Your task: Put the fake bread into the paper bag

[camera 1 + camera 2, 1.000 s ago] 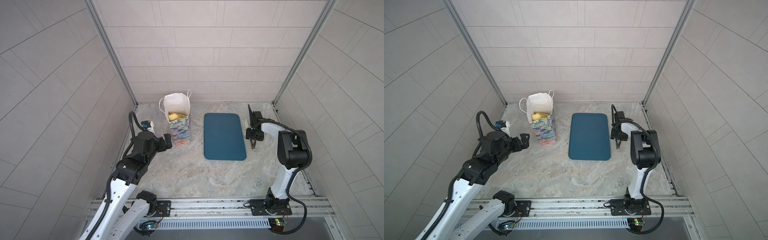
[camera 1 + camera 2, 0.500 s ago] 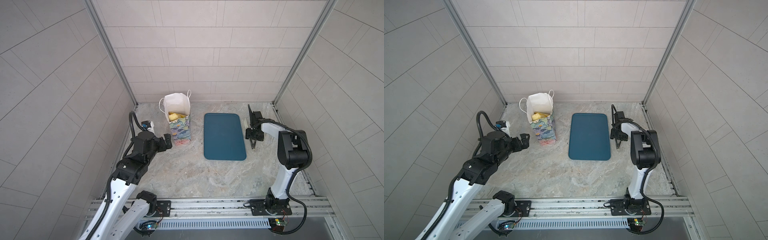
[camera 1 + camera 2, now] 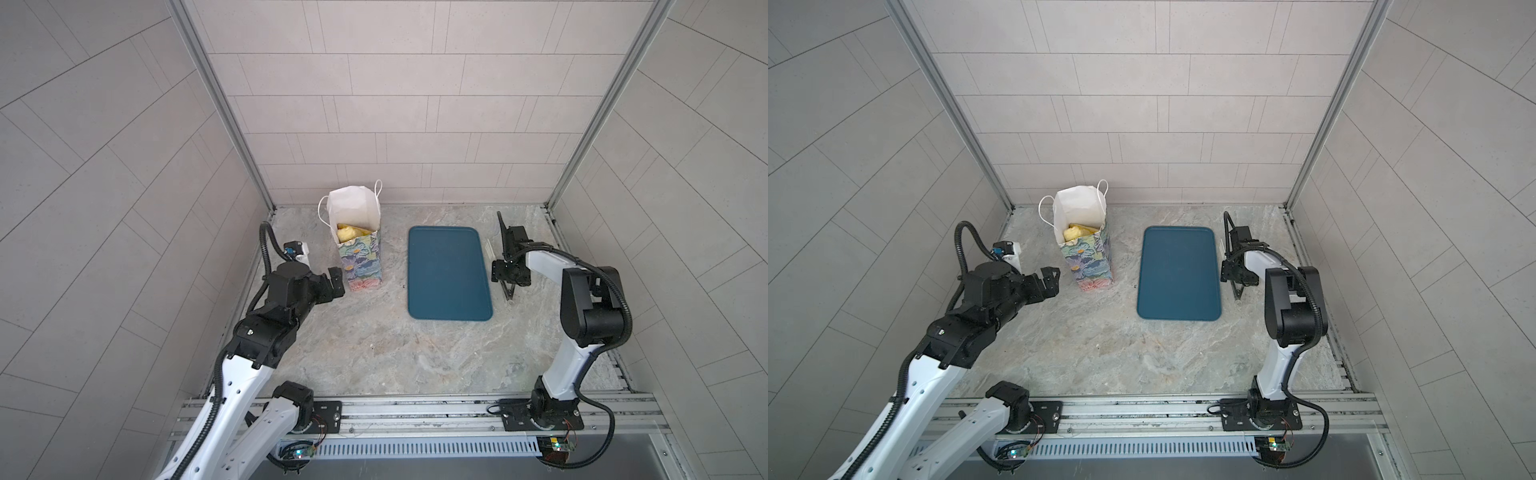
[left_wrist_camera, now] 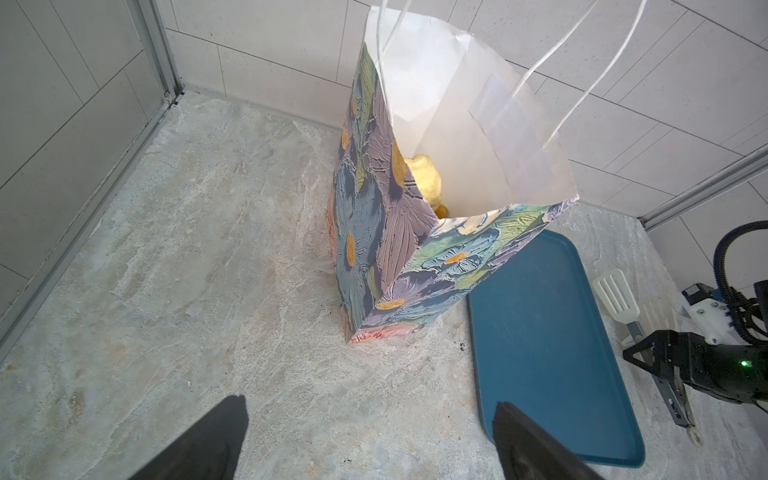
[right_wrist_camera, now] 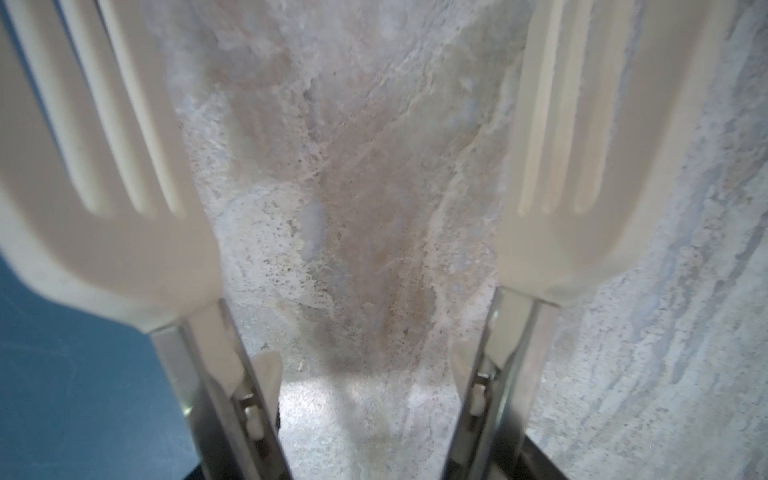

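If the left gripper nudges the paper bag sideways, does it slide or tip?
Likely tips: the paper bag stands tall on a narrow base. The fake bread piled inside probably adds little weight, so it may also skid on the smooth table. Thin walls look floppy; a push high up would probably crumple them.

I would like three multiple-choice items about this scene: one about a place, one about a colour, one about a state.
1. The teal tray lies: A) between the paper bag and the tongs; B) inside the bag; C) against the back wall.
2. The bag's lining is: A) black; B) white; C) teal.
3. The left pincer is: A) shut on a handle; B) shut on the tray; C) open and empty.
Key: 1A, in both top views the tray sits between them; 2B, white paper shows above the fake bread; 3C, its fingers stand apart, nothing between.
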